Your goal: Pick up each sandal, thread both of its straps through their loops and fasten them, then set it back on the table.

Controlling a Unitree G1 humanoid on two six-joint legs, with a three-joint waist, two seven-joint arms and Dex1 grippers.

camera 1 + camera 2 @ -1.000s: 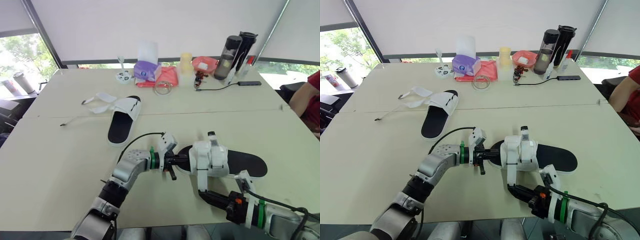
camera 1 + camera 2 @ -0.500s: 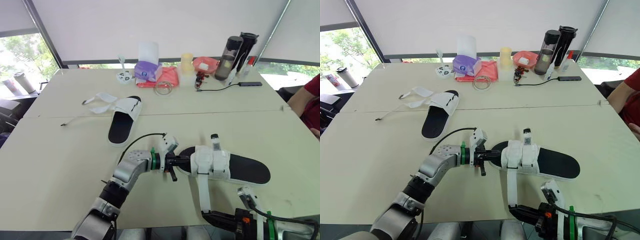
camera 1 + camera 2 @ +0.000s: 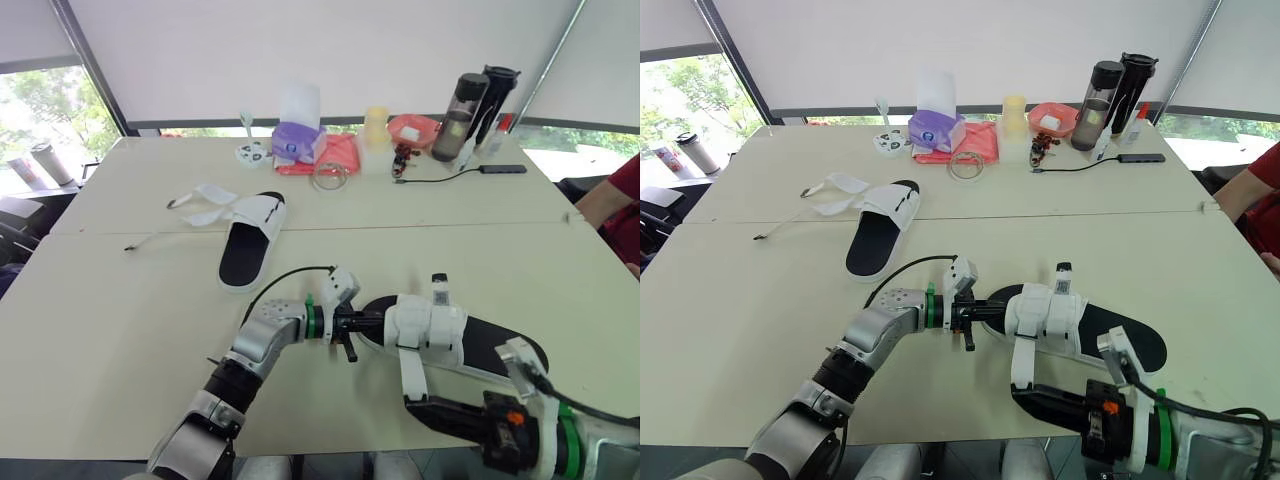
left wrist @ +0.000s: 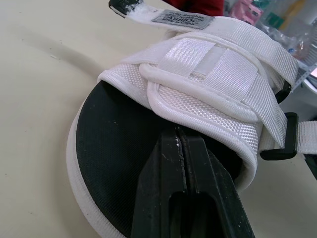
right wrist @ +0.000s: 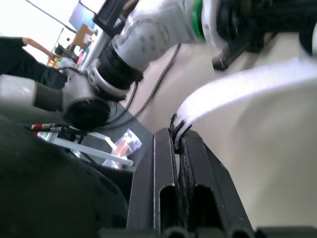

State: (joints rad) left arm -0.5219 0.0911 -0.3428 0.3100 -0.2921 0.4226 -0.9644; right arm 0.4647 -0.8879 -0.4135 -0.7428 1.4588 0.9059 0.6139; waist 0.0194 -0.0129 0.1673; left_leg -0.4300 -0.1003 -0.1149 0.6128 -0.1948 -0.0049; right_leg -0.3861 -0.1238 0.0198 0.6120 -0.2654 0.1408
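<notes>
The near sandal (image 3: 495,345) has a black sole and white straps and lies on the table (image 3: 120,330) in front of me. My left gripper (image 3: 362,325) is shut and rests on the toe end of its sole, and the left wrist view shows the closed fingers (image 4: 163,168) on the black footbed under the white upper (image 4: 208,84). One white strap (image 3: 409,370) hangs from the upper toward the near edge. My right gripper (image 3: 408,403) is shut on that strap's end (image 5: 174,130). The second sandal (image 3: 245,250) lies farther back on the left with its straps (image 3: 205,200) open and spread.
Along the back edge stand a purple tissue box (image 3: 295,140), a yellowish cup (image 3: 374,128), a red bowl (image 3: 408,128), two dark bottles (image 3: 455,100) and a black cable (image 3: 450,175). A person's red sleeve (image 3: 625,185) is at the right edge.
My right gripper drew the strap end toward the near edge of the table, then lifted it. The near sandal shifted a little to the right. My left gripper stayed in place.
</notes>
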